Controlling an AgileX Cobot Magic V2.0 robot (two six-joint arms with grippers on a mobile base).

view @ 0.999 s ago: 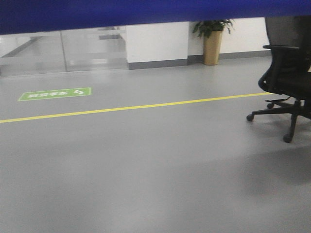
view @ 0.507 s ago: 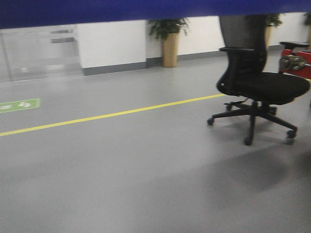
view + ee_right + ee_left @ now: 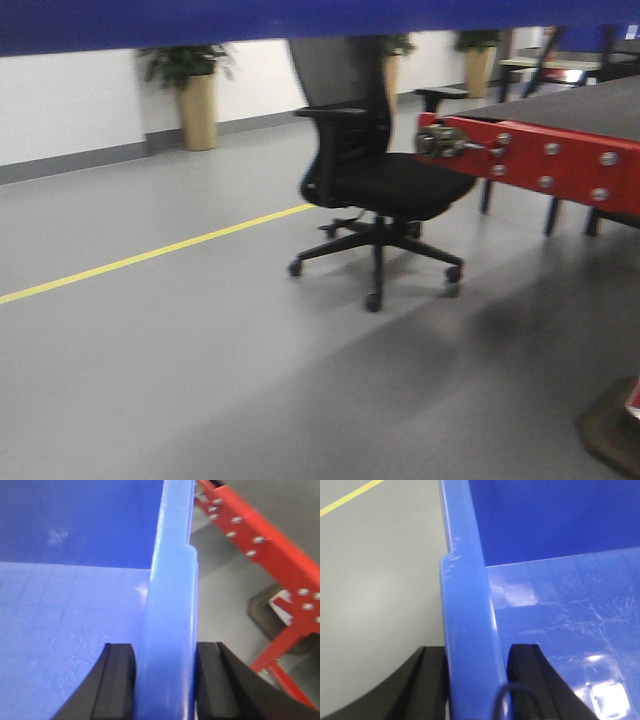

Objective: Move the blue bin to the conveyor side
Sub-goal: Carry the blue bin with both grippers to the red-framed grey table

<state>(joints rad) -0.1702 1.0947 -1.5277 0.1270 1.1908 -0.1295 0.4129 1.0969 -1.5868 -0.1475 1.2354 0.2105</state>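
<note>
Front view: the bin [image 3: 300,20] spans the top edge; the conveyor [image 3: 590,105] stands at right, beside a chair [image 3: 380,180]. Left wrist: the left tool [image 3: 477,680] pinches the bin's wall, floor [image 3: 380,580] beyond. Right wrist: the right tool [image 3: 165,680] clamps the opposite wall.

The place is an indoor industrial or logistics hall with office fittings, viewed from the open floor.

- Floor [image 3: 200,380]: a smooth, seamless grey coating with one yellow line [image 3: 150,255] painted across it.
- Machinery: a flat, dark conveyor belt [image 3: 585,105] stands at the right on a red steel frame [image 3: 560,165] studded with bright bolt heads. The right wrist view shows the same red frame and bolts.
- Office items: a black swivel chair [image 3: 375,185] on castors stands just beside the conveyor end.
- Perimeter: a white wall [image 3: 70,100] with grey skirting [image 3: 80,163], and tall tan planters [image 3: 198,110] holding green plants along it.
- Far right corner: a table [image 3: 560,64], too blurred to make out further.
</note>
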